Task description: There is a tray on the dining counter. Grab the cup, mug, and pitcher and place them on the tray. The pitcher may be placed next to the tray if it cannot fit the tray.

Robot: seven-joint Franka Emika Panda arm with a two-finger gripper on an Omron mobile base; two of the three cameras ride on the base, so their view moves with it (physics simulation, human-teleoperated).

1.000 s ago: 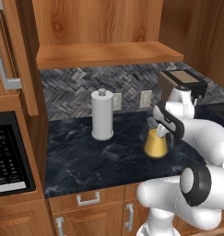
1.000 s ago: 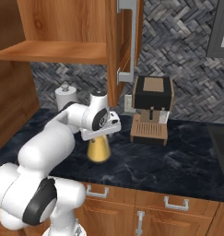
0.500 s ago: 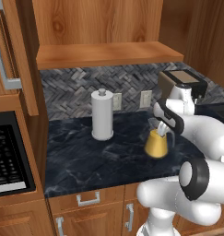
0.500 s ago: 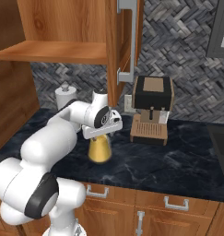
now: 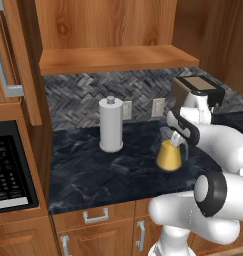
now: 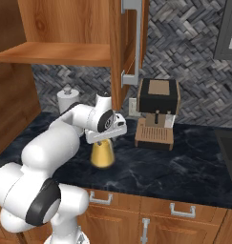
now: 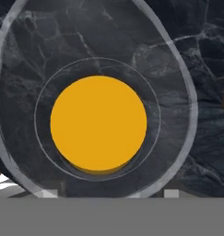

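The pitcher (image 5: 169, 156) (image 6: 102, 154) (image 7: 98, 123) stands upright on the black marbled countertop (clear glass above, yellow-orange below), seen straight down its mouth.

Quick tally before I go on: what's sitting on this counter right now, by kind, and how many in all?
Pitcher: 1
Paper-towel roll: 1
Coffee machine: 1
Total: 3
The gripper is at the pitcher's rim; whether it has closed on it can't be told from these views.
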